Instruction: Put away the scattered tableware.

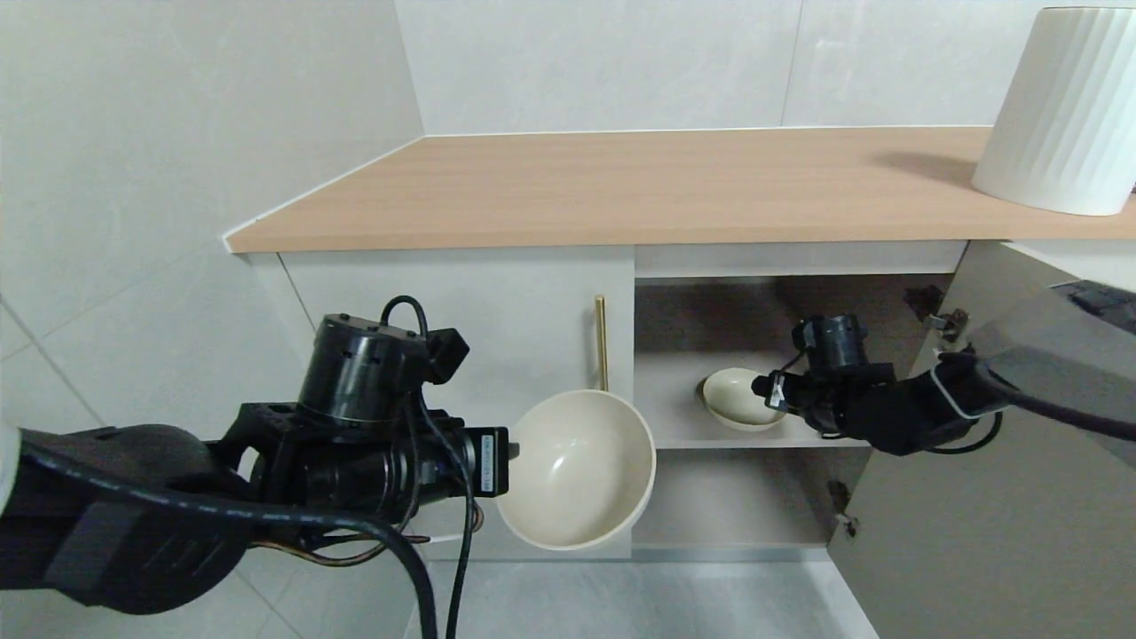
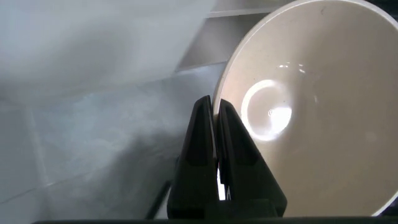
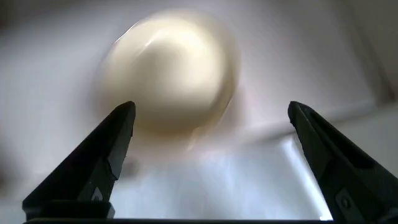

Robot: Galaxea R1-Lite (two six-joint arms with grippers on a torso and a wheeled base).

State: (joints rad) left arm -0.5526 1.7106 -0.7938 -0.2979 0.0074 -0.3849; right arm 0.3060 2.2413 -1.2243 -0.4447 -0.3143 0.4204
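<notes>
- A large cream bowl [image 1: 577, 470], glossy inside, hangs tilted before the closed cabinet door [image 1: 461, 319], with the left gripper [image 2: 215, 111] clamped on its rim.
- A smaller cream bowl [image 1: 737, 399] lies on the cabinet shelf [image 1: 666, 430], with the right gripper [image 3: 211, 112] spread wide just before it.
- The smaller bowl is blurred in the right wrist view.

cabinet shelf [image 1: 667, 419] holds a cream bowl [image 1: 738, 399]; wooden countertop [image 1: 621, 191] bears a white ribbed container [image 1: 1061, 111].
</notes>
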